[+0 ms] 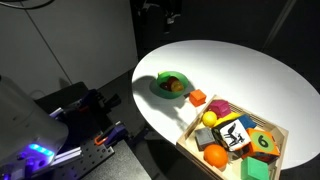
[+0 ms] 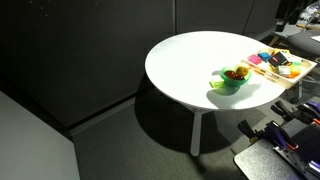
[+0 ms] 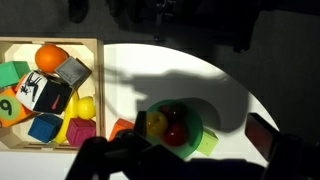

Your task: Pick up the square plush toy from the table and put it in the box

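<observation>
— So, where does the square plush toy (image 1: 233,135) sit right now?

— Inside the box (image 3: 60,41). In the wrist view the toy (image 3: 45,92), white with black markings, lies near the middle of the box. It touches a grey block (image 3: 73,72) and is just beside an orange ball (image 3: 50,57).

— What else shares the box?

— An orange cube with a number (image 1: 263,142), a yellow ball (image 1: 209,118), a blue block (image 3: 45,127) and a pink block (image 3: 80,130), all packed close together.

— And the box itself?

— It rests at the edge of the round white desk (image 1: 240,70), which also shows in an exterior view from farther off (image 2: 190,60).

— Anything loose on the desk?

— A green bowl (image 1: 172,85) stands near the box with something red and something yellow inside. An orange block (image 1: 198,98) lies between the bowl and the box, just beside the bowl.

— And the gripper?

— The gripper (image 3: 180,140) hangs above the bowl's part of the desk, away from the toy. Its fingers (image 3: 100,160) appear as dark shapes along the lower edge of the wrist view, spread apart and released, with nothing held between them. They sit in shadow, so little detail shows.
</observation>
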Action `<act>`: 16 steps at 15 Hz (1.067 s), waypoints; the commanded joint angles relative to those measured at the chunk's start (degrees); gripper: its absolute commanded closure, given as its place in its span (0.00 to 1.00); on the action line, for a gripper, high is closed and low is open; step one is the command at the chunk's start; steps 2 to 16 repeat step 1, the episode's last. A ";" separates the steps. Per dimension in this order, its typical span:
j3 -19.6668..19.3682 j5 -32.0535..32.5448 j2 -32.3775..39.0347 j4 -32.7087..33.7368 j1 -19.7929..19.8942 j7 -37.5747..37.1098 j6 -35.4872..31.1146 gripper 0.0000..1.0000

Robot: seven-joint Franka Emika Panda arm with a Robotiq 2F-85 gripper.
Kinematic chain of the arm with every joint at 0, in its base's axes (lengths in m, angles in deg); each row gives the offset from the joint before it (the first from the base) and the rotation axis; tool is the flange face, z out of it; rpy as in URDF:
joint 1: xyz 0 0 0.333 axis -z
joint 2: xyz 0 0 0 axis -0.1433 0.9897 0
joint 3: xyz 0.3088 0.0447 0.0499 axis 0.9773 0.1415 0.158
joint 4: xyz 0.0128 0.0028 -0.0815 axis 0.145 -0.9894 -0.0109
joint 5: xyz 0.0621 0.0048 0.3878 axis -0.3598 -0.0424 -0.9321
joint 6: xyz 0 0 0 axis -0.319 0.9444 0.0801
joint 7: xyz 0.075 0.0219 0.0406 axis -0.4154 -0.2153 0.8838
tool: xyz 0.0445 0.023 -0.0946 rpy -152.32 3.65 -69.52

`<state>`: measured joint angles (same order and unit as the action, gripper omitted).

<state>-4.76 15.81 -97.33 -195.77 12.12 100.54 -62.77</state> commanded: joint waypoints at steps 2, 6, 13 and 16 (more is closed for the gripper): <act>-0.40 0.11 -0.86 -0.73 -0.44 0.21 -0.67 0.00; -0.40 0.11 -0.86 -0.73 -0.44 0.21 -0.67 0.00; -0.40 0.11 -0.86 -0.73 -0.44 0.21 -0.67 0.00; -0.40 0.11 -0.86 -0.73 -0.44 0.21 -0.67 0.00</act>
